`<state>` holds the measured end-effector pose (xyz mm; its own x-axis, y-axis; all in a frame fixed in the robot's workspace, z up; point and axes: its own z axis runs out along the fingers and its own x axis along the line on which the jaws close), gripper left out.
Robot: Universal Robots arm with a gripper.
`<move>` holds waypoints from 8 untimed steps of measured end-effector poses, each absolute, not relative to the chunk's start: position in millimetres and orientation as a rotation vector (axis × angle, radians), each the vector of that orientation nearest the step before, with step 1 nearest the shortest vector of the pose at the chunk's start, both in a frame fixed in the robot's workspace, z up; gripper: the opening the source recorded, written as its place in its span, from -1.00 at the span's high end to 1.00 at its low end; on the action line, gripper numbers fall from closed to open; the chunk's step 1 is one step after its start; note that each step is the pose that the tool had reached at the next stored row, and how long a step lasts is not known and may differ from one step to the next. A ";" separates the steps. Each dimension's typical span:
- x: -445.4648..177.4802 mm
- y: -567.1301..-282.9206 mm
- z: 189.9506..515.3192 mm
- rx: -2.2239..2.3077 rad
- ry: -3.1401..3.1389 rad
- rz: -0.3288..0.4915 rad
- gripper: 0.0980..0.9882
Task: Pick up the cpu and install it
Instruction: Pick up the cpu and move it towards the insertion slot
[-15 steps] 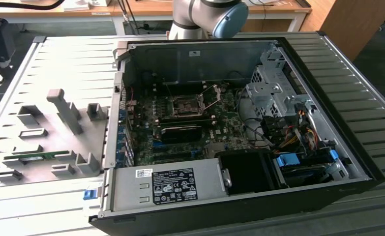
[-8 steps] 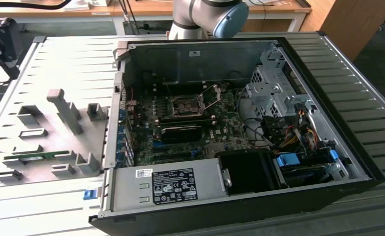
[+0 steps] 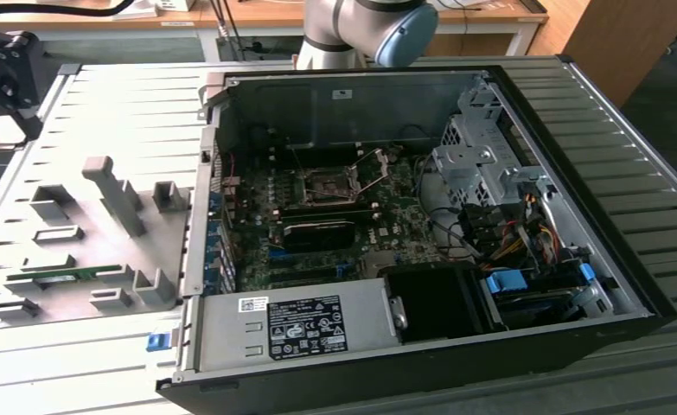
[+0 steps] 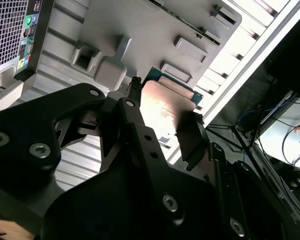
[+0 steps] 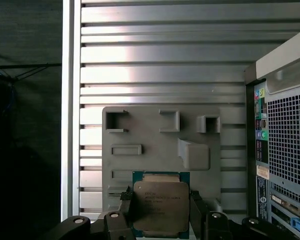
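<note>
- My gripper (image 5: 160,197) is closed on the chip (image 5: 161,207). Its two fingers (image 5: 126,207) press on two opposite edges, so they are only as far apart as the chip is wide.
- I think it holds the edges so the flat underside is left free and nothing there gets bent or smudged.
- The chip hangs over the grey tray (image 5: 155,145), with its shiny metal top toward the first wrist camera. The tray's little pockets look small behind it. So I judge the chip is lifted off the tray and not resting in it.
- The tray has pockets shaped for parts. I guess each part gets its own spot so I always know where to reach. A thin green memory stick (image 3: 61,275) lies in one slot of the tray.
- The open computer case (image 3: 338,108) sits just beside the tray, on the exterior view's right of it. Its side is off, so I can reach in from above.
- The socket (image 3: 327,186) is deep inside the case, well apart from the tray. Its metal frame looks flipped up, I think to leave room for the chip.
- So the picking up looks done. The chip is not in the socket yet.
</note>
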<state>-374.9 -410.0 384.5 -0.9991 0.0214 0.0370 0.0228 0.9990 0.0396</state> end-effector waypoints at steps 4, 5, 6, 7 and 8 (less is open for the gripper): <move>-370.0 -410.0 384.5 -0.034 -3.104 -0.062 0.01; -368.9 -410.0 384.5 -0.034 -3.104 -0.062 0.01; -367.8 -410.0 384.5 -0.034 -3.104 -0.062 0.01; -366.8 -410.0 384.5 -0.034 -3.104 -0.062 0.01; -365.7 -410.0 384.5 -0.034 -3.103 -0.062 0.01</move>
<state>-365.7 -410.0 384.5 -0.9991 0.0214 0.0377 0.0229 0.9990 0.0396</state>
